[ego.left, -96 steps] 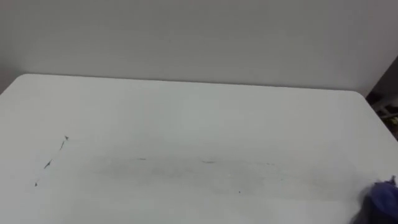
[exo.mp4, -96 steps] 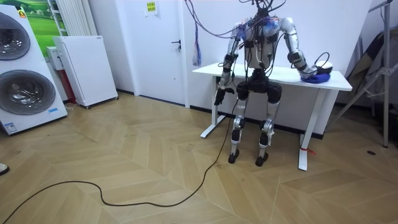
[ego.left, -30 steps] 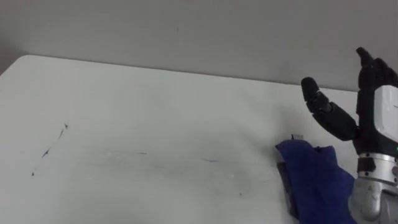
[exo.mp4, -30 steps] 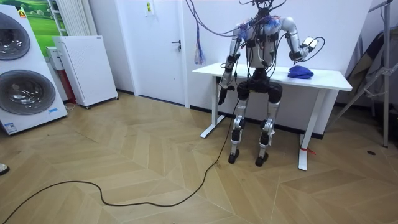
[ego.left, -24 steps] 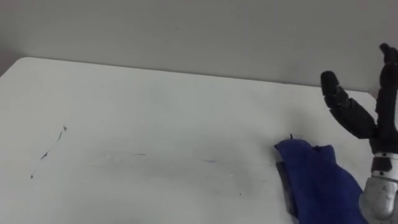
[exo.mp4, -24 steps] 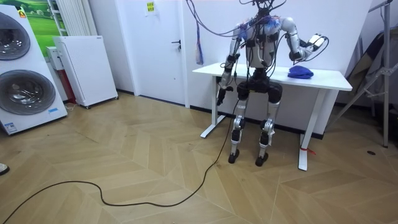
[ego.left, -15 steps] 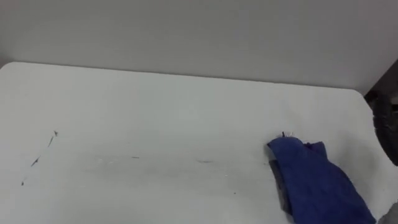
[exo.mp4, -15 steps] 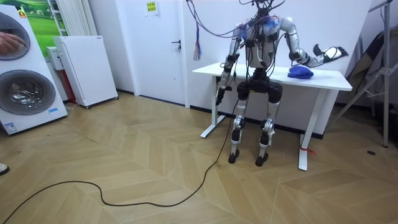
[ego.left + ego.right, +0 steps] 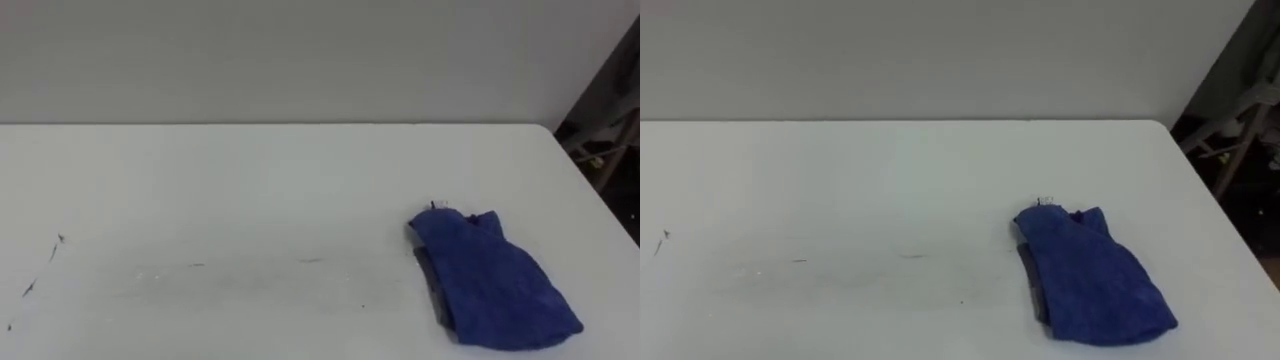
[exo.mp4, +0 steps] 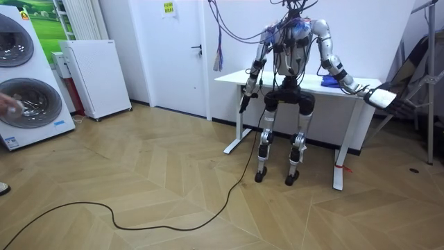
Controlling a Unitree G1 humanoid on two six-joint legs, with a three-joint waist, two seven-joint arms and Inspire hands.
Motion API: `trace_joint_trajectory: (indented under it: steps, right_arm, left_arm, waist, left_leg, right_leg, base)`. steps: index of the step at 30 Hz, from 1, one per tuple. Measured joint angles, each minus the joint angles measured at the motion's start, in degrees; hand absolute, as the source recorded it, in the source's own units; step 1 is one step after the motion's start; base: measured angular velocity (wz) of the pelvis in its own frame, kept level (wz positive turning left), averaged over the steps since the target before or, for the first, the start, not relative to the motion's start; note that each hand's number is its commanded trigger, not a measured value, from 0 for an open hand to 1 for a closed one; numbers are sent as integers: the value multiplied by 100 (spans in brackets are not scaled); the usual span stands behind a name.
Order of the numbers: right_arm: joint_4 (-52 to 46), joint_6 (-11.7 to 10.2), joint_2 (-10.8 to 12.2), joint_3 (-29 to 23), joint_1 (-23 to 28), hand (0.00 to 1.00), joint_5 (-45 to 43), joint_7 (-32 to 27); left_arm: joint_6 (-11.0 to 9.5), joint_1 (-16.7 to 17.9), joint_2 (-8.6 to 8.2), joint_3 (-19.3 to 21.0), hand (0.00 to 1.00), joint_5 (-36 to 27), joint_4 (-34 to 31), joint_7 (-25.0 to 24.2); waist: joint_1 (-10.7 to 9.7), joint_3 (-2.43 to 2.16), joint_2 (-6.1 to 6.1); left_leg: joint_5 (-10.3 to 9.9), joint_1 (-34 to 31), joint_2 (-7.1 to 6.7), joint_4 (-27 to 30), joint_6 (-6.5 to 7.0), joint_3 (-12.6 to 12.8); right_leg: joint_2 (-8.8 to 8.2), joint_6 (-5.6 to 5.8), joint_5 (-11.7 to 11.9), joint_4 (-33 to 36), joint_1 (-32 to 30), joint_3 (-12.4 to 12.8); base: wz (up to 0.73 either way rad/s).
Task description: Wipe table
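A crumpled blue cloth (image 9: 492, 292) is seen lying free on the white rectangular table (image 9: 250, 180), right of centre, near its right edge. Faint dark marks (image 9: 40, 268) remain at the left. The right hand (image 10: 383, 97) is held beyond the table's right end, fingers released; the left hand (image 10: 243, 105) hangs down, fingers open. The cloth must be regrasped; open tabletop lies leftward.

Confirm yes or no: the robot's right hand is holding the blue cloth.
No. The blue cloth lies alone on the white table, while the right hand hangs off past the table's end.
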Motion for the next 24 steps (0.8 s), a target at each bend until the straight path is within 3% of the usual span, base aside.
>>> trace_joint_trajectory:
  steps: [4,10,13,15,19,24]
  right_arm:
    - [622,122,145,-16,-22,0,561,159]
    - [1422,656,441,64,35,0,589,778]
    - [1629,922,446,613,89,0,33,1268]
    - [1652,1065,444,1352,104,0,-871,1708]
    - [1534,1115,460,2194,-80,0,-2014,2154]
    - [1170,1058,544,3145,-354,0,-3345,2412]
  left_arm:
    - [0,-3,-6,24,0,-52,14,0]
    - [221,-9,-68,17,0,14,105,-8]
    - [265,21,-172,5,0,25,138,-21]
    - [340,-47,-190,-164,0,24,302,-15]
    - [345,-148,-204,-602,0,12,434,-14]
    - [330,-339,-316,-1217,0,-38,571,64]
  waist:
    - [-65,0,-26]
    - [-107,-5,14]
    - [23,-9,54]
    - [134,-5,84]
    - [394,5,164]
    - [680,24,375]
  left_leg:
    - [-2,-11,-6,-1,3,-2]
    - [-1,-1,-17,5,5,-95]
    - [-1,35,-22,0,6,-62]
    - [-2,46,-21,-4,7,-52]
    - [-5,33,-28,-4,12,-56]
    - [-2,23,-30,-5,14,-98]
  right_leg:
    - [-3,4,-4,5,-4,-4]
    - [-20,6,-4,-30,47,-59]
    - [-20,6,-4,-7,54,-54]
    - [-12,7,-2,-20,56,-39]
    - [-19,7,10,-29,51,-60]
    - [-23,15,19,-55,73,-102]
  base:
    - [0]
    - [5]
    - [-4]
    - [-2]
    - [0]
    - [3]
